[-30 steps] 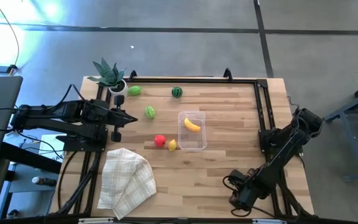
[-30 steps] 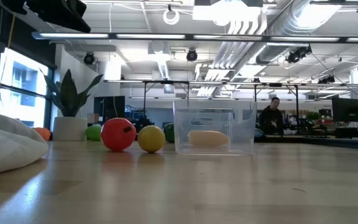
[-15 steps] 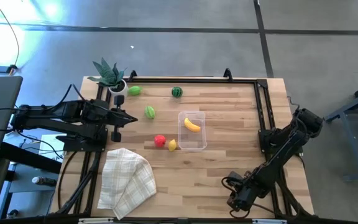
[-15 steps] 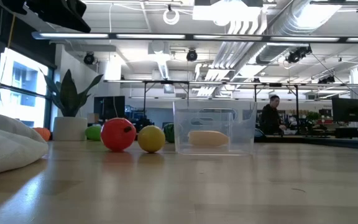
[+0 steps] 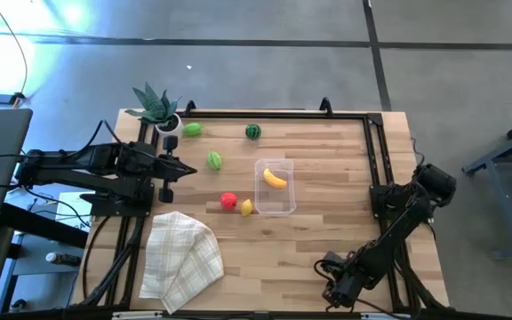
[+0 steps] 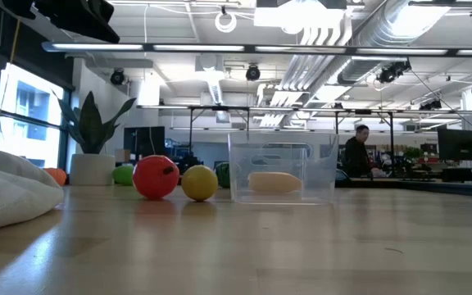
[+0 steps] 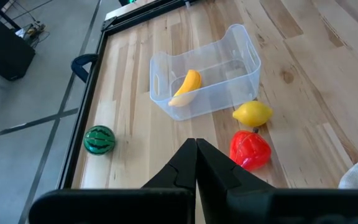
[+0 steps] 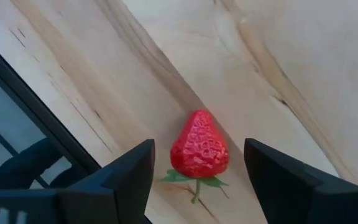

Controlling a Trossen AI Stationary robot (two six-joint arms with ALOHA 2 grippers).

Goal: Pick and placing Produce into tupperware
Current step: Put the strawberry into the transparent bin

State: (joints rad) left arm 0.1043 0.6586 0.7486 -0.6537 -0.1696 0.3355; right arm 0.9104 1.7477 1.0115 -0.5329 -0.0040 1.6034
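The clear tub [image 5: 276, 188] stands mid-table with a yellow banana [image 5: 275, 179] inside it. A red fruit [image 5: 228, 201] and a yellow lemon [image 5: 246, 207] lie on the wood just left of the tub. Two light green pieces [image 5: 214, 160] [image 5: 193, 130] and a dark green melon [image 5: 252, 132] lie toward the far edge. My right gripper [image 8: 197, 147] is open at the table's near edge, low over a red strawberry [image 8: 199, 154] that lies on the wood between its fingers, apart from both. My left gripper [image 7: 196, 144] is shut and hovers left of the fruits.
A checked beige cloth [image 5: 180, 253] lies bunched at the near left. A spiky plant in a white pot [image 5: 158, 111] stands at the far left corner. A black frame [image 5: 376, 160] runs along the table's right side. Bare wood lies between the tub and the right arm.
My right gripper has shifted a little toward the table's left along the near edge. The fruits, the tub and my left arm have kept still.
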